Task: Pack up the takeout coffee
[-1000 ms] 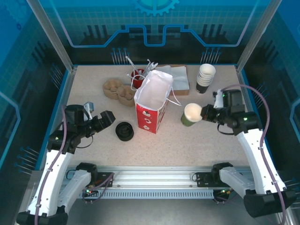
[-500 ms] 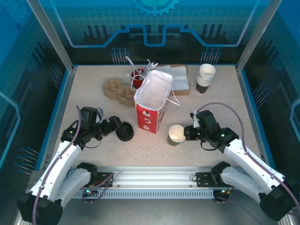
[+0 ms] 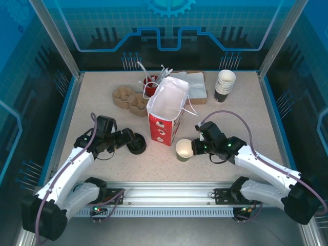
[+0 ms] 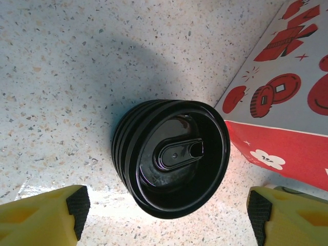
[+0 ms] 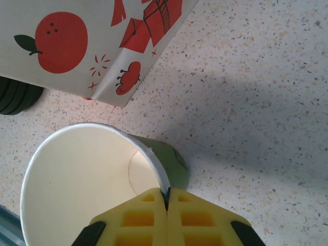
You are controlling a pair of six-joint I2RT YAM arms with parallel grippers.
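The lidded takeout coffee is out of view. A lidless green paper cup (image 3: 184,149) (image 5: 87,179) with a white lining stands in front of the red-and-white paper bag (image 3: 166,110) (image 5: 87,46). My right gripper (image 3: 193,149) (image 5: 166,197) is shut on the cup's rim, one finger inside and one outside. A stack of black lids (image 3: 136,144) (image 4: 171,159) stands upright on the table left of the bag (image 4: 287,102). The left gripper (image 3: 131,139) (image 4: 166,215) is open, with its fingers on either side of the stack and apart from it.
At the back stand a stack of lidless cups (image 3: 224,84), a brown pulp cup carrier (image 3: 128,98), a red cup of stirrers (image 3: 150,84) and white napkins (image 3: 193,84). The bag's open top and handles rise between the arms.
My right gripper carried the green cup left and toward the near edge, down in front of the bag. The left gripper moved down until its fingers flanked the black lid stack.
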